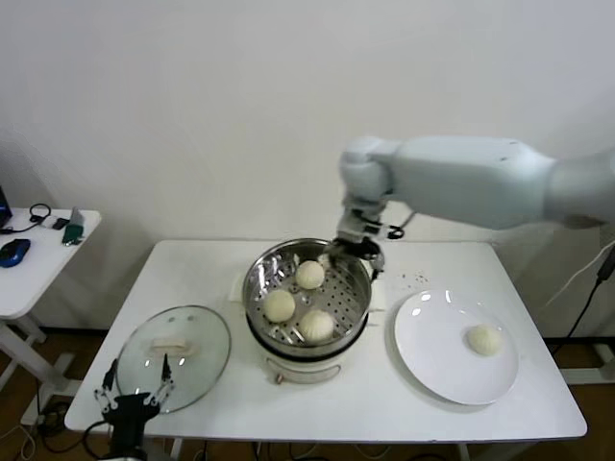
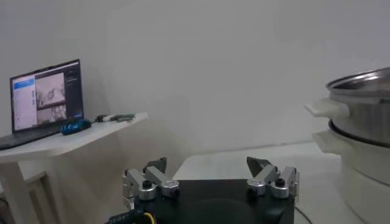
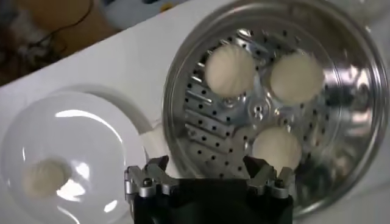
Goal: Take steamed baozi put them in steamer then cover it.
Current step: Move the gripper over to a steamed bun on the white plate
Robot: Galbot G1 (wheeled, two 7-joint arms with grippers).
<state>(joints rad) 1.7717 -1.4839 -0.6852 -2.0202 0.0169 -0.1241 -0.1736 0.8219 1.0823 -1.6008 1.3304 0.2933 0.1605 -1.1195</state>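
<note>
The steel steamer (image 1: 263, 272) stands mid-table on its white pot base and holds three baozi (image 1: 309, 275), (image 1: 279, 305), (image 1: 316, 326). A fourth baozi (image 1: 483, 339) lies on the white plate (image 1: 432, 360) at the right. My right gripper (image 1: 352, 248) hovers open and empty over the steamer's far right rim; the right wrist view shows the three baozi (image 3: 230, 69) in the steamer (image 3: 347, 55) and the plate's baozi (image 3: 41, 178). The glass cover (image 1: 207, 360) lies flat at the left front. My left gripper (image 1: 135, 391) is open, well above the table by the cover's near edge.
A small side table (image 1: 38, 259) with a blue mouse and other items stands at the far left, with a laptop (image 2: 46, 100) on it. The table's front edge runs just beyond the cover and plate.
</note>
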